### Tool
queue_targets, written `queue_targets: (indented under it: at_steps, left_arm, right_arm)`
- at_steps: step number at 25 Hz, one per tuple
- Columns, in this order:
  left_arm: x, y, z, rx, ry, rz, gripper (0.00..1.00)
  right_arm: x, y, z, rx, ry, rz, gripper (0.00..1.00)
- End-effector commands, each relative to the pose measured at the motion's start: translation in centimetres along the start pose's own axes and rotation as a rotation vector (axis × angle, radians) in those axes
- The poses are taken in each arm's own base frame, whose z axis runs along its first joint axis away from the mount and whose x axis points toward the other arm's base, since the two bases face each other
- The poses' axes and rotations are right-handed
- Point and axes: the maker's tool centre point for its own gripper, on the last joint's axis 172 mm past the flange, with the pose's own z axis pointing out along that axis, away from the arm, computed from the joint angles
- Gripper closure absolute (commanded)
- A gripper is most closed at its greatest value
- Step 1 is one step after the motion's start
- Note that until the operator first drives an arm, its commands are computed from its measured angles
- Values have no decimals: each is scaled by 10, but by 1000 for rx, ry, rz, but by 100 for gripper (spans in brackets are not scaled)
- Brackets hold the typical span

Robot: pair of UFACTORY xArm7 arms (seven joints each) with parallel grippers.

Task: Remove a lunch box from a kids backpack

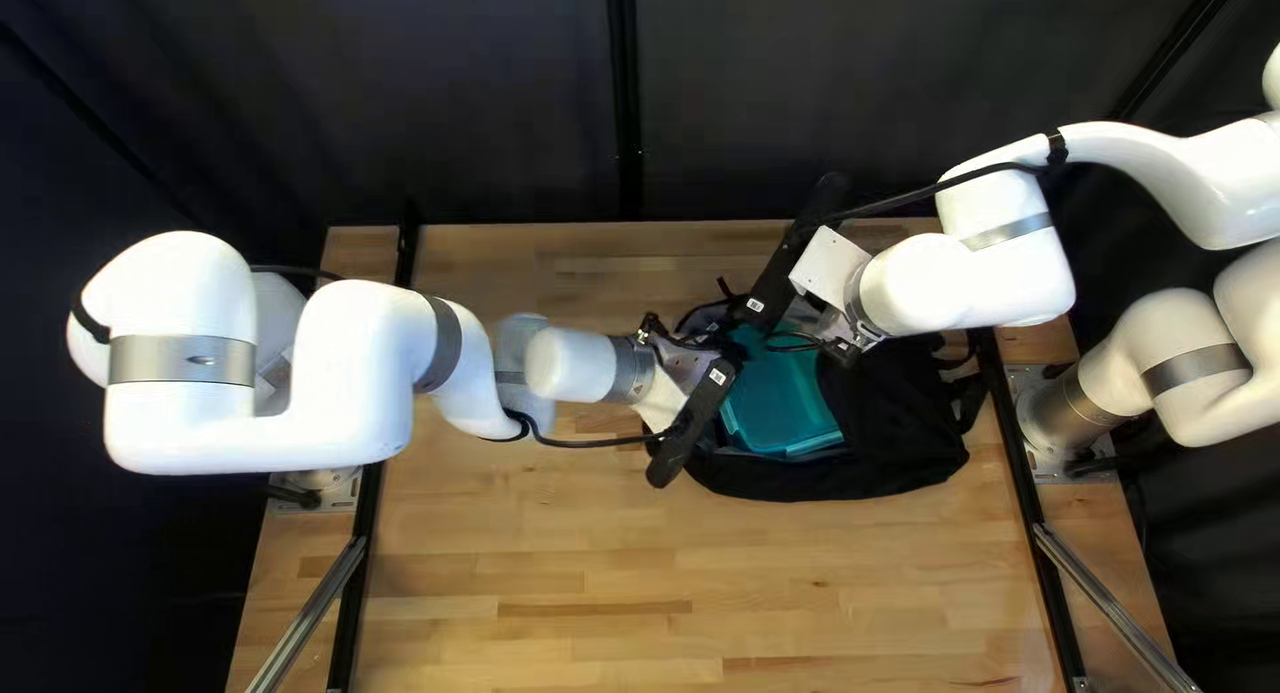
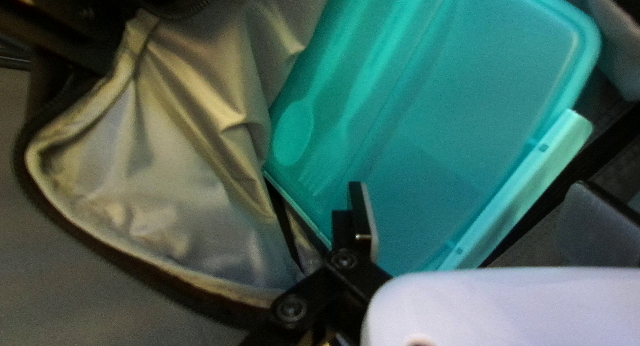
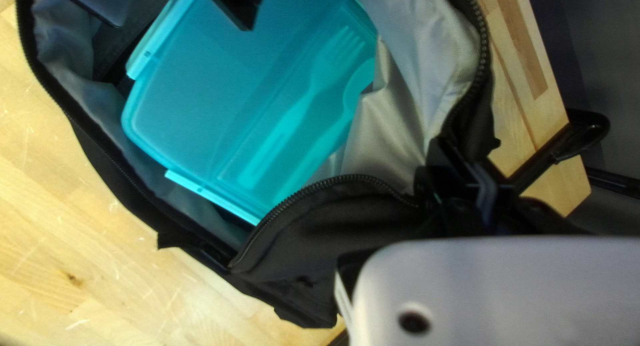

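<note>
Where the backpack point(image 3: 327, 219) folds over, one lunch box point(image 3: 220, 86) corner hides.

Narrow gaps lie beside the lunch box point(image 3: 220, 86)'s clips point(image 3: 213, 196); the backpack point(image 3: 100, 166)'s zippered flap point(image 3: 327, 233) covers one corner from above

A dark curtain point(image 1: 467, 106) hangs behind the wooden table point(image 1: 534, 560).

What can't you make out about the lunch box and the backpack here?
- Lunch box's underside: hidden in every view by its own lid and sides.
- Backpack's far side, top left view: partly behind my right arm.
- Whether my left gripper touches the box: left wrist view doesn't show the gap between them.
</note>
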Motion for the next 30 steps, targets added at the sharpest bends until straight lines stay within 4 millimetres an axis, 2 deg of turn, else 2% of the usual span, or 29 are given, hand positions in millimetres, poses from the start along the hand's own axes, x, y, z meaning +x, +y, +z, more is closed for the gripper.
queue_targets:
  at_steps: [1,11,27,30]
  left_arm:
    - [-5,11,5,6,-31,-17,0]
    - [-7,2,18,62,-104,-47,0]
    - [-5,-7,27,127,-135,-100,0]
    - [-4,-6,21,132,-136,-102,0]
  right_arm:
    - [0,1,-2,-1,6,-4,100]
    - [9,-5,-12,-18,14,-28,100]
    - [13,-6,-6,-23,11,-42,100]
    - [14,-7,-6,-21,10,-41,100]
